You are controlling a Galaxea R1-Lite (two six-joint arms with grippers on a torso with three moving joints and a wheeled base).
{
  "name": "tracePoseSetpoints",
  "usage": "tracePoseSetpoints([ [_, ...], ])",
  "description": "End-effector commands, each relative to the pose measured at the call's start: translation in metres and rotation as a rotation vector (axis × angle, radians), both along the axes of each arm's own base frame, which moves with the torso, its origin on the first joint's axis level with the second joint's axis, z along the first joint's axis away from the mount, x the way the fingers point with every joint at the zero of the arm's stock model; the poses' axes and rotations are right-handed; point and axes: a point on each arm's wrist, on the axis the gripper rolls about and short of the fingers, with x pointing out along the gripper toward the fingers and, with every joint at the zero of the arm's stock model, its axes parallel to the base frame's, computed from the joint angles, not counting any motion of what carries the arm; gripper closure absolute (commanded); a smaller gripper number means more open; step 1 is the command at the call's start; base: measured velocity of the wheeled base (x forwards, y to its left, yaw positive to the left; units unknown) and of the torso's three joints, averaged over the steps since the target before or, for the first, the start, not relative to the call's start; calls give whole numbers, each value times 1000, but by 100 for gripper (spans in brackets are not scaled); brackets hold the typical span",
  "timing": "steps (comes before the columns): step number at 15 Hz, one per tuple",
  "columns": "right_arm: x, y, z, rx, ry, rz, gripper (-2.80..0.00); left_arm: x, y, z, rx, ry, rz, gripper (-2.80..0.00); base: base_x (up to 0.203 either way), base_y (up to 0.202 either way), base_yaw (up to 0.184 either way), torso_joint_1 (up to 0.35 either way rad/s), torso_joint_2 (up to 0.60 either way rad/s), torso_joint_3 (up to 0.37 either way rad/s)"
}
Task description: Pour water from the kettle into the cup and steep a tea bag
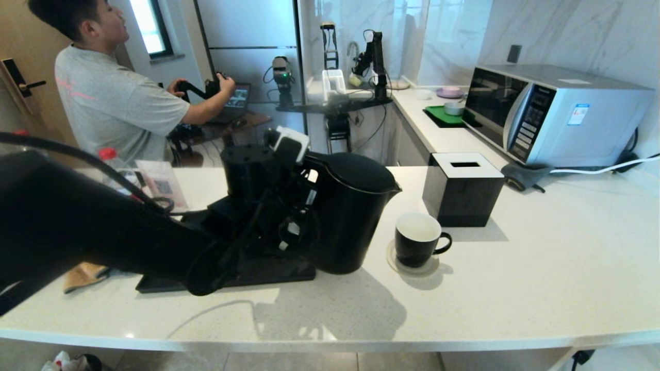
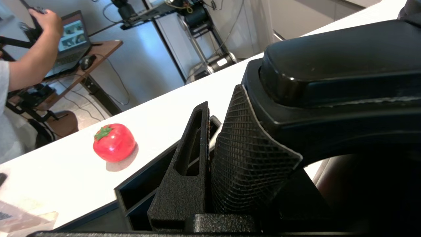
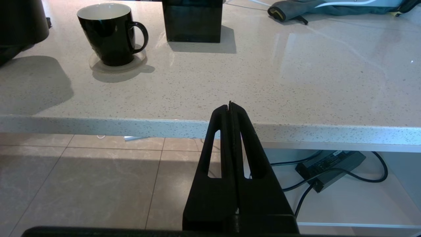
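Observation:
The matte black kettle [image 1: 356,216] is beside the black tray [image 1: 154,285], its spout toward the cup; I cannot tell if its base touches the counter. My left gripper [image 1: 301,216] is at its loop handle. In the left wrist view the gripper [image 2: 223,95] is shut, its meshed pad [image 2: 250,154] pressed against the kettle handle [image 2: 329,82]. The black cup [image 1: 417,239], white inside, stands on a clear coaster right of the kettle; it looks empty [image 3: 105,33]. My right gripper [image 3: 230,103] hangs shut and empty below the counter's front edge. The tea bag and the water are out of view.
A black tissue box [image 1: 461,188] stands behind the cup, a microwave [image 1: 557,113] at the back right. A red toy tomato [image 2: 113,143] lies beyond the tray. A red-capped bottle [image 1: 108,154] and papers sit behind my left arm. A person [image 1: 113,98] stands at the far left.

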Motion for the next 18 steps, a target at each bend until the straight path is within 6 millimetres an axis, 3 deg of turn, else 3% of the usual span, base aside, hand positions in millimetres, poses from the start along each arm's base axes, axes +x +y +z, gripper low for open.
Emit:
tracePoseSetpoints([
  [1,0,0,0,-1,1,0,0,5,-5,-5,9,10,-2,0,0,0,0,0,0,0],
  [18,0,0,0,-1,1,1,0,27,-17,2,136,24,-2,0,0,0,0,0,0,0],
])
